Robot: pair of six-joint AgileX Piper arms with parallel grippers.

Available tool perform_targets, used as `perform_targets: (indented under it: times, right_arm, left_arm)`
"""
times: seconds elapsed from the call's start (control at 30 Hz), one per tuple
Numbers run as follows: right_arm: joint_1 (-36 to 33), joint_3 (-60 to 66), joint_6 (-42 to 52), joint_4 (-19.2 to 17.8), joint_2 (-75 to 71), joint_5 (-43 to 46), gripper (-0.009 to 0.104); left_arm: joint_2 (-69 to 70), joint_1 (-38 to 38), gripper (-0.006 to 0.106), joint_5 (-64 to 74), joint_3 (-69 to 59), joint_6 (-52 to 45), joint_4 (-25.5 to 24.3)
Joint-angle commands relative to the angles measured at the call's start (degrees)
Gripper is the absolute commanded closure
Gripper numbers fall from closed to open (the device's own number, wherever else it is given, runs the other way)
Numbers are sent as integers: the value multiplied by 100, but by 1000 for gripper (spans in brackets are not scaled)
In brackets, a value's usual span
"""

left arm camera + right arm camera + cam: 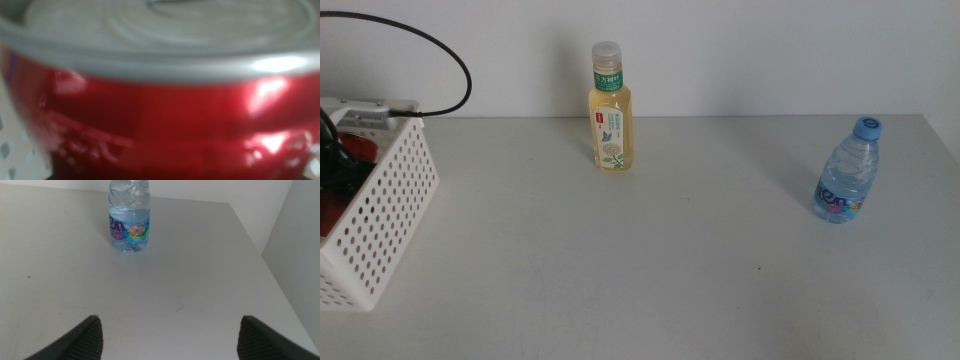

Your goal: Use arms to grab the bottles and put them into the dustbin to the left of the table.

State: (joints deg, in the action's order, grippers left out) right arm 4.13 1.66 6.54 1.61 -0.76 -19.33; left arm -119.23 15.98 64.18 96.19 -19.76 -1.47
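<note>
Bottles remain: a yellow tea bottle (609, 106) upright at the back of the light-grey surface (620, 260), and a clear blue-capped water bottle (847, 171) upright straight ahead of the right gripper (167, 335), its jaws spread wide, clearly the nearer arm. A red can (160, 120) fills the left wrist view beside the white perforated dustbin (390, 215); the left gripper's state cannot be told.

A plain white wall (750, 50) stood behind the table (650, 260), with nothing hanging on it. The table top was light grey and flat (a few tiny dark specks showed on it). Soft light fell from above and made pale shadows on the wall and the table. In the right wrist view, the table's far edge met the wall, and another white wall (295, 245) stood along its side.
</note>
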Motion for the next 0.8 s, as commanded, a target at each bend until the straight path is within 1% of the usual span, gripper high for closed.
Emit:
perform_targets:
  times: [0.0,0.2,0.27,0.37,0.47,0.6,0.67,0.77]
  right_arm:
    - [29,-58,51,-56,-123,382,20]
    - [29,-58,51,-56,-123,382,20]
    - [29,-58,51,-56,-123,382,20]
    - [29,-58,51,-56,-123,382,20]
    - [29,-58,51,-56,-123,382,20]
    - [29,-58,51,-56,-123,382,20]
    - [29,-58,51,-56,-123,382,20]
    - [29,-58,51,-56,-123,382,20]
  left_arm:
    - [268,3,102,-198,209,30,86]
    - [123,3,101,-256,209,30,96]
    - [109,3,98,-275,209,30,96]
    - [93,3,89,-333,209,30,96]
    - [66,3,73,-376,209,30,96]
    - [66,3,49,-381,209,30,96]
    - [66,3,22,-381,209,30,23]
    - [66,3,6,-374,209,30,10]
